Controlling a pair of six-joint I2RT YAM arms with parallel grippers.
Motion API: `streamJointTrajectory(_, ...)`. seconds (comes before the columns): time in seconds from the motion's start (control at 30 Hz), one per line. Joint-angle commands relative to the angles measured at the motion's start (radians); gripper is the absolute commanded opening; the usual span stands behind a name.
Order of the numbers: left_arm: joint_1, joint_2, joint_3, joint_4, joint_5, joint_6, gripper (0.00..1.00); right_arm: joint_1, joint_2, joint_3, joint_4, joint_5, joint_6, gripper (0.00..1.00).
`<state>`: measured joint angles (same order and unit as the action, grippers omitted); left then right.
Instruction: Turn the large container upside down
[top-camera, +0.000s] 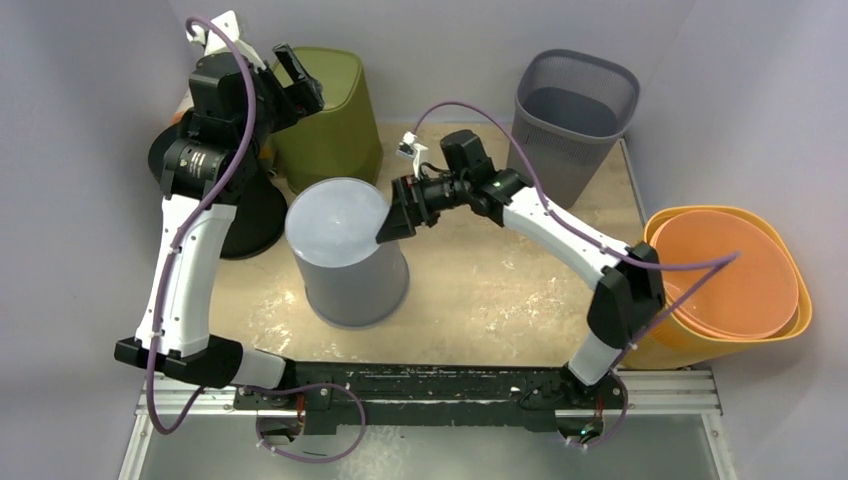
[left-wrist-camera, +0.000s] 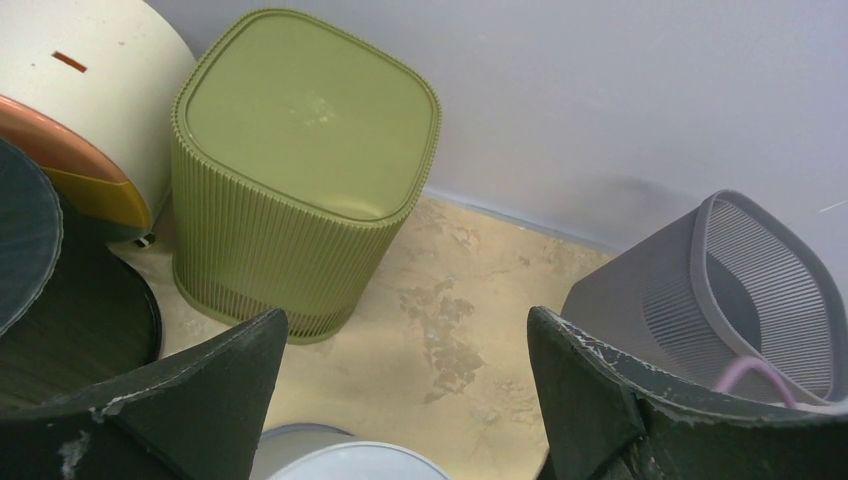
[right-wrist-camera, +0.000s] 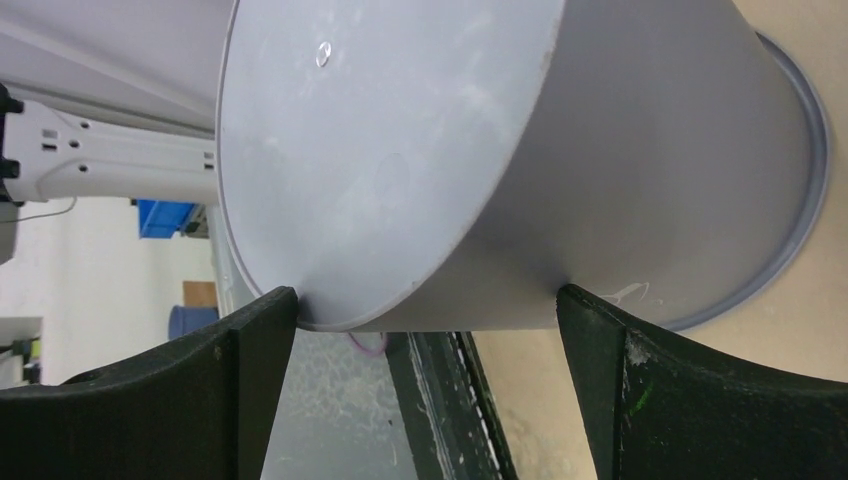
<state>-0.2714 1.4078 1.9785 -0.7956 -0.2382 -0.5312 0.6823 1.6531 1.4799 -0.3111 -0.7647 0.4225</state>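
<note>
The grey plastic bin (top-camera: 345, 250) already stands mouth-down on the table (top-camera: 480, 290), its closed base edge between the wide-spread fingers of the right gripper (top-camera: 388, 230), so probably only backing off is left; the left gripper (left-wrist-camera: 405, 318), spread and empty, hovers well apart.

We see a mottled beige desk (top-camera: 480, 290). Near its middle a grey bin (top-camera: 345, 260) stands upside down, rim on the surface. At the back left a ribbed green bin (top-camera: 330, 120) is inverted too, with a black bin (top-camera: 250, 215) beside it. A mesh bin (top-camera: 575, 115) stands mouth up at the back right. Nested orange bins (top-camera: 735, 285) lean at the right edge; we cannot tell whether they rest on it.
</note>
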Motion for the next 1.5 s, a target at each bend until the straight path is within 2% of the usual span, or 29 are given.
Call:
streamJointTrajectory(0.0, -0.005, -0.040, 0.061, 0.031, 0.002, 0.001, 0.86, 0.012, 0.114, 0.078, 0.118, -0.044, 0.049, 1.00)
streamJointTrajectory(0.13, -0.005, -0.059, 0.063, 0.044, 0.011, 0.003, 0.86, 0.019, 0.201, 0.147, 0.200, -0.074, 0.098, 1.00)
streamJointTrajectory(0.47, -0.005, -0.075, 0.054, 0.050, 0.009, 0.025, 0.86, 0.119, 0.467, 0.534, 0.205, -0.176, 0.153, 1.00)
streamJointTrajectory(0.67, -0.004, -0.075, 0.033, 0.057, 0.019, 0.023, 0.86, 0.136, 0.524, 0.640, 0.179, -0.218, 0.151, 1.00)
streamJointTrajectory(0.77, -0.004, -0.072, 0.033, 0.059, 0.022, 0.020, 0.86, 0.134, 0.507, 0.668, 0.094, -0.184, 0.094, 1.00)
streamJointTrajectory(0.97, -0.005, -0.070, 0.040, 0.056, 0.023, 0.020, 0.86, 0.100, 0.399, 0.687, -0.096, 0.032, -0.028, 1.00)
streamJointTrajectory(1.1, -0.004, -0.068, 0.039, 0.056, 0.032, 0.013, 0.86, 0.028, 0.296, 0.645, -0.138, 0.160, -0.072, 1.00)
streamJointTrajectory(1.27, -0.005, -0.076, 0.021, 0.058, 0.038, 0.004, 0.86, -0.212, 0.186, 0.504, -0.056, 0.075, -0.027, 1.00)
streamJointTrajectory(1.33, -0.005, -0.083, 0.005, 0.068, 0.029, 0.005, 0.86, -0.294, 0.186, 0.564, -0.097, 0.098, -0.065, 1.00)
streamJointTrajectory(1.43, -0.004, -0.083, -0.009, 0.078, 0.018, 0.006, 0.86, -0.325, 0.251, 0.808, -0.268, 0.280, -0.227, 1.00)
streamJointTrajectory(1.47, -0.004, -0.083, -0.013, 0.082, 0.017, 0.006, 0.86, -0.342, 0.249, 0.823, -0.263, 0.276, -0.232, 1.00)
